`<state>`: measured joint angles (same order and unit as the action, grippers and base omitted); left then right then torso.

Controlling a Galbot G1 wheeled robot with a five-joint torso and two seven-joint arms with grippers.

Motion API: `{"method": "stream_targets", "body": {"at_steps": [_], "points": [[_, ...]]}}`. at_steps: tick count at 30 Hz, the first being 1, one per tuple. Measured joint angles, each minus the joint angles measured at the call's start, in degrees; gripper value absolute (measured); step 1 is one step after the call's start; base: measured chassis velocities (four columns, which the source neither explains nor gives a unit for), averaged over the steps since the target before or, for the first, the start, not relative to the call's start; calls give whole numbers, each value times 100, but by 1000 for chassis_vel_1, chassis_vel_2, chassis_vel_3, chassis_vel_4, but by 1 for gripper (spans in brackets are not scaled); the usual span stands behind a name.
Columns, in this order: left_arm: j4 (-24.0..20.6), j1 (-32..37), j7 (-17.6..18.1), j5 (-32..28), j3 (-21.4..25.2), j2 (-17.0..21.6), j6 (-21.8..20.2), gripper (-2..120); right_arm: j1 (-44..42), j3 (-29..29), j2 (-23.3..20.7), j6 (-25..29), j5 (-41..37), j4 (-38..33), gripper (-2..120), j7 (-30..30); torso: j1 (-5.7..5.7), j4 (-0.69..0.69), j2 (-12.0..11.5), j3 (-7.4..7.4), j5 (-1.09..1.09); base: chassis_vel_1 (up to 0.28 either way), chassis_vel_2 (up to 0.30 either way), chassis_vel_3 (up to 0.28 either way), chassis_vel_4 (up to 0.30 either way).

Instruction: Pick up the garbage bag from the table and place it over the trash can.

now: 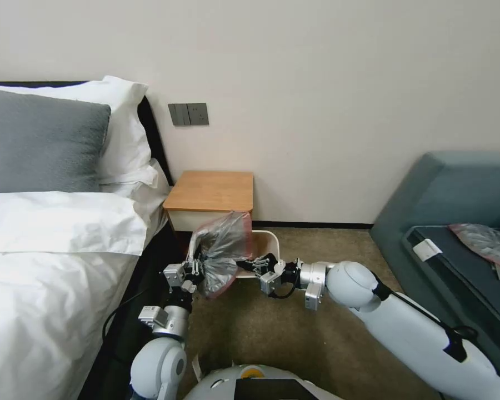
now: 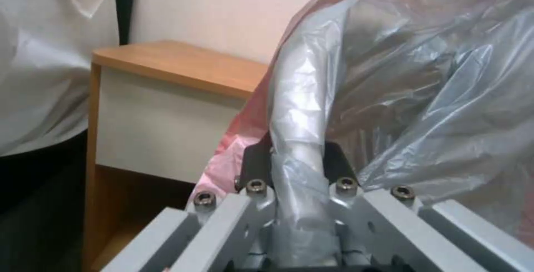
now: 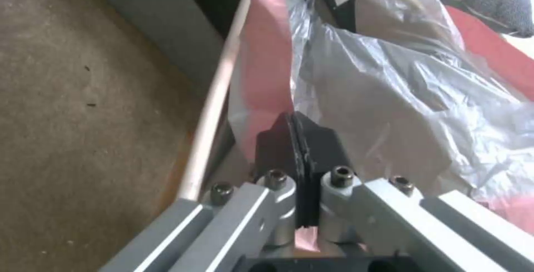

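Head view, nearest first: robot base at lower edge, both arms reaching fwd over carpet [image 1: 294,344]. Left gripper [image 1: 197,265] and right gripper [image 1: 249,263] each at opposite sides of garbage bag [image 1: 222,250], which hangs bunched between them, pink rim along its top and lower edge. Bag held off the floor, draped over left part of trash can [image 1: 269,244], cream rim visible behind and to the right of bag. Table [image 1: 211,191] just beyond can, against wall, beside bed [image 1: 50,266]. Second grey pink-edged bag [image 1: 486,244] lying flat on sofa [image 1: 450,222], well apart, far right. Left wrist view: left gripper [image 2: 298,159] clamping trash can rim with grey film draped over it, dark pads [image 2: 256,163] closed onto it; garbage bag [image 2: 423,96] ballooning above, table [image 2: 178,65] w/ white drawer front behind. Right wrist view: right gripper [image 3: 299,151] pressed together on pink rim strip, pads [image 3: 323,147] w/ no visible gap; garbage bag [image 3: 389,96] spreading away from pinch; trash can [image 3: 214,105] rim running just beside the bag, carpet [image 3: 83,117] alongside.
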<state>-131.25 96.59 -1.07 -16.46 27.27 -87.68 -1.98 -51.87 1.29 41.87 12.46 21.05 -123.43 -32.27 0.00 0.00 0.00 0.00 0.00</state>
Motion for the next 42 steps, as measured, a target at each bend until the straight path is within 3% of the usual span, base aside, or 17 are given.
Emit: {"method": "stream_targets", "body": {"at_steps": [9,13,18,21,28,31,35,42], "points": [[-14,-31,1,19,30,-23,-7,4,117,-18,-260,-177,-611,-179,2,-61,0,-1,0,0,0,0,0,0,0],[-2,-62,0,39,54,-23,-9,4,377,52,-467,-244,-857,-198,22,-160,0,0,0,0,0,0,0,0,0],[0,-74,-4,52,67,-21,-10,4,513,130,-562,-287,-950,-203,34,-199,0,-1,0,0,0,0,0,0,0],[-5,-55,-16,111,33,-5,-10,4,838,362,-622,-346,-1037,-168,50,-277,0,0,0,0,0,0,0,0,0],[-47,-1,-45,302,-100,-7,16,4,1309,796,-595,-420,-1069,-3,71,-401,0,0,0,0,0,0,0,0,0],[-53,1,-48,345,-108,-11,31,4,1389,886,-568,-421,-1068,33,65,-450,0,0,0,0,0,0,0,0,0],[-84,4,-48,357,-112,-27,42,4,1487,1021,-497,-423,-1024,95,43,-481,0,0,0,0,0,0,0,0,0],[-95,20,-48,346,-172,-58,43,4,1452,1038,-428,-420,-978,133,19,-477,0,0,0,0,0,0,0,0,0]]}}
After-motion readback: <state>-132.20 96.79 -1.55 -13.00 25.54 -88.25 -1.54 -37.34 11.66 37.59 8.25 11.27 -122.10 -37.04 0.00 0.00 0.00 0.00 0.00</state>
